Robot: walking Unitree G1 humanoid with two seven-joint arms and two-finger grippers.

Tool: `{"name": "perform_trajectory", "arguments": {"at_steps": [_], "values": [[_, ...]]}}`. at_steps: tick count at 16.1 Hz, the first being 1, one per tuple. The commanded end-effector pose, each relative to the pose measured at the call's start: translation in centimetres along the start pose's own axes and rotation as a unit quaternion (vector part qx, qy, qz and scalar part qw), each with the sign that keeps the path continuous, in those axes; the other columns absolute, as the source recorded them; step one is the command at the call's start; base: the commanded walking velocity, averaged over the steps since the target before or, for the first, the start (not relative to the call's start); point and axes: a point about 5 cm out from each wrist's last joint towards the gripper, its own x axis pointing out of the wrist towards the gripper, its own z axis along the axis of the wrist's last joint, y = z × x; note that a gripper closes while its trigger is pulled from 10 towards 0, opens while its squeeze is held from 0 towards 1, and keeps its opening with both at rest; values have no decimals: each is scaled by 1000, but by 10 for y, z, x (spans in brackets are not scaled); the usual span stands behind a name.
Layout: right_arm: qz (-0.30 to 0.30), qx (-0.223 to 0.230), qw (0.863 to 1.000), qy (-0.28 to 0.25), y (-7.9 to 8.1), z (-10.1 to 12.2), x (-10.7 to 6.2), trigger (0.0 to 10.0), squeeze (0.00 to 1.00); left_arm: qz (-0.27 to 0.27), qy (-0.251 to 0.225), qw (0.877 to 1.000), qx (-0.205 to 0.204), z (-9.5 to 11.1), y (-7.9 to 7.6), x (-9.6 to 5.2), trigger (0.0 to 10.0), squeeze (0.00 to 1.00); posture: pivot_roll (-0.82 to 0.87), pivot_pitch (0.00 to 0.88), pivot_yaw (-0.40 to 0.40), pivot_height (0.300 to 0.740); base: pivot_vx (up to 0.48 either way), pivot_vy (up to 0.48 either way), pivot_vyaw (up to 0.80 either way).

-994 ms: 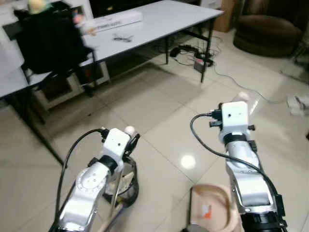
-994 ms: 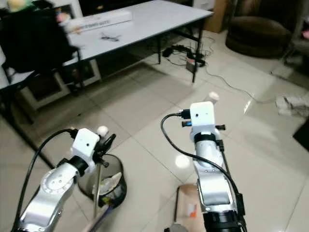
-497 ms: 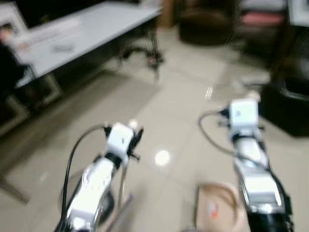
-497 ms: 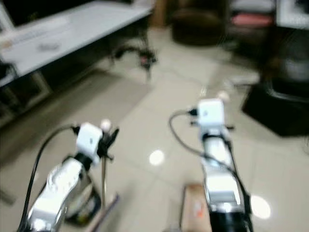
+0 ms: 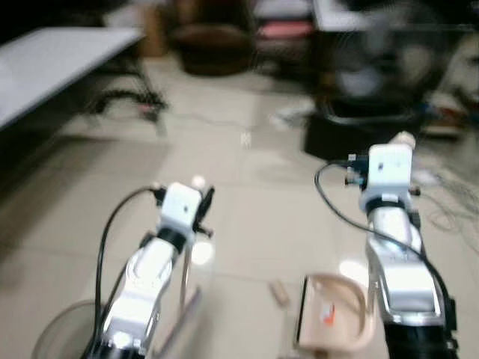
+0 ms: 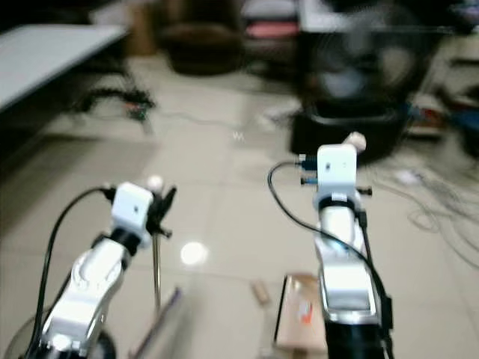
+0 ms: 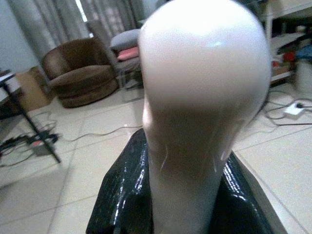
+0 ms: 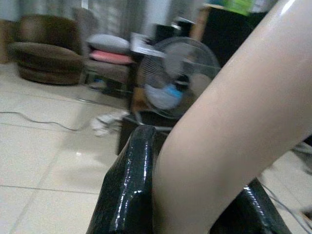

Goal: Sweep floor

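Though blurred, broom handle (image 6: pixel 156 258) upright.

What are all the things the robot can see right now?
Broom: one, thin metal stick with a whitish knob on top, held upright by the left arm.
Dustpan: one, beige, low beside the right arm, its handle in that arm's grip.
Scrap: one, small, tan, on the tiles next to the dustpan.
Bin: one, round, blurry, near the left arm.
Table: one, white, far left.
Armchair: one, brown, at the back.
Fan: one, grey, on a dark stand.
Cables: several, far right on the floor.
Left gripper: black, shut on the broom.
Right gripper: black, shut on the dustpan handle.
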Motion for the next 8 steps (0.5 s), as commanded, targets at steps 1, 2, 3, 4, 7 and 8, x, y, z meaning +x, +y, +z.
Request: {"name": "perform_trajectory", "arguments": {"at_steps": [1,2,3,4,7,8], "values": [[-2,16,1000,-15,1,10,0,10000,0,15,-26,999,17,12,7,3,10000,0,-106,0,82,740,0,0,-800],[-2,22,1000,-11,1,10,0,10000,0,21,-30,999,16,13,9,4,10000,0,-107,0,82,740,296,0,-800],[2,37,999,-9,2,9,0,10000,0,29,-32,999,19,14,10,4,10000,0,-107,0,82,740,345,0,-800],[12,58,998,-5,5,8,0,10000,0,41,-31,998,26,15,13,5,10000,0,-107,0,83,740,390,0,-544],[13,72,997,-4,6,7,2,10000,0,53,-29,998,28,15,16,6,10000,0,-102,0,81,740,418,0,0],[13,70,997,-8,7,7,3,10000,0,54,-29,998,28,15,17,6,10000,0,-102,0,82,740,424,0,0]]}}
